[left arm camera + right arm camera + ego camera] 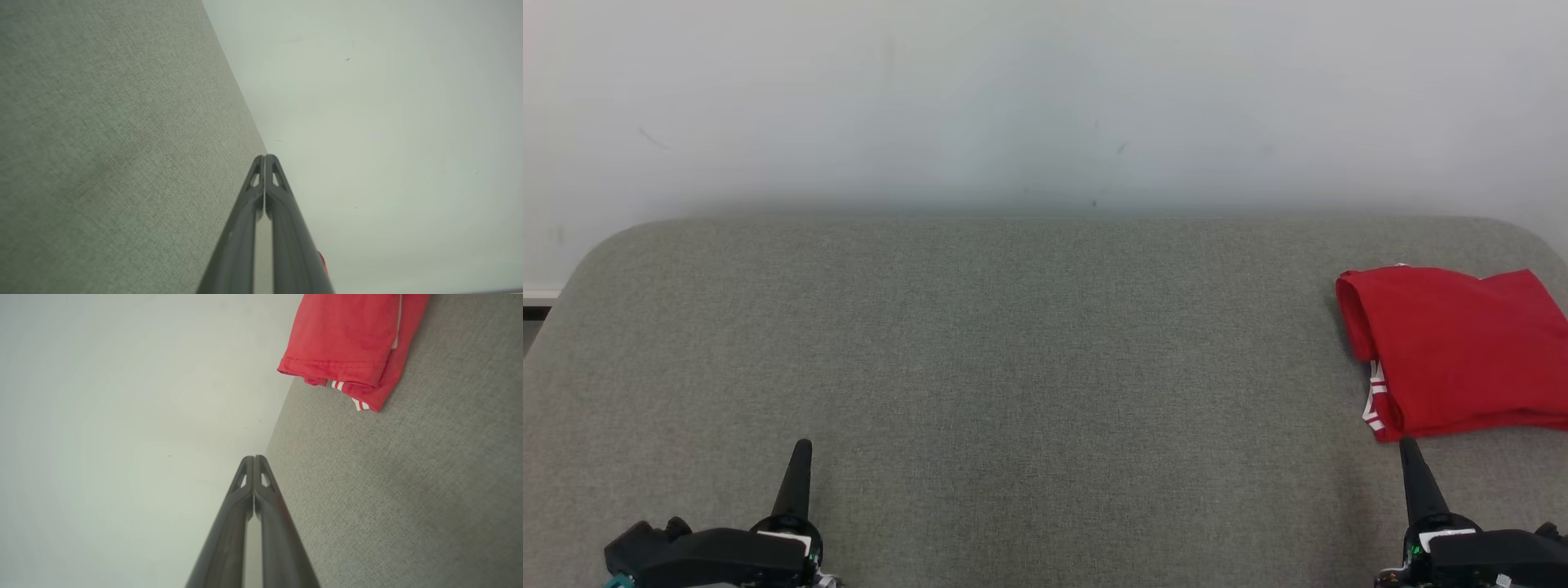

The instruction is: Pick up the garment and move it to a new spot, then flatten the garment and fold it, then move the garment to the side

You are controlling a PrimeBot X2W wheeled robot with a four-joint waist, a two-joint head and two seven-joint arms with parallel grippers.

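The garment [1462, 351] is red with a white-striped trim and lies folded at the right edge of the grey fabric surface [1013, 343]. In the right wrist view the garment [347, 339] sits ahead of the fingers, its hem and striped trim facing them. My right gripper [1406, 445] is shut and empty, its tip just short of the garment's near edge. My left gripper [802, 445] is shut and empty at the lower left, far from the garment. Both wrist views show the fingers pressed together, left gripper [264, 157] and right gripper [253, 457]. A red sliver of garment [322, 261] peeks beside the left fingers.
The grey padded surface has rounded far corners and ends at a pale wall [1045, 98]. A strip of floor and skirting [535, 306] shows at the far left.
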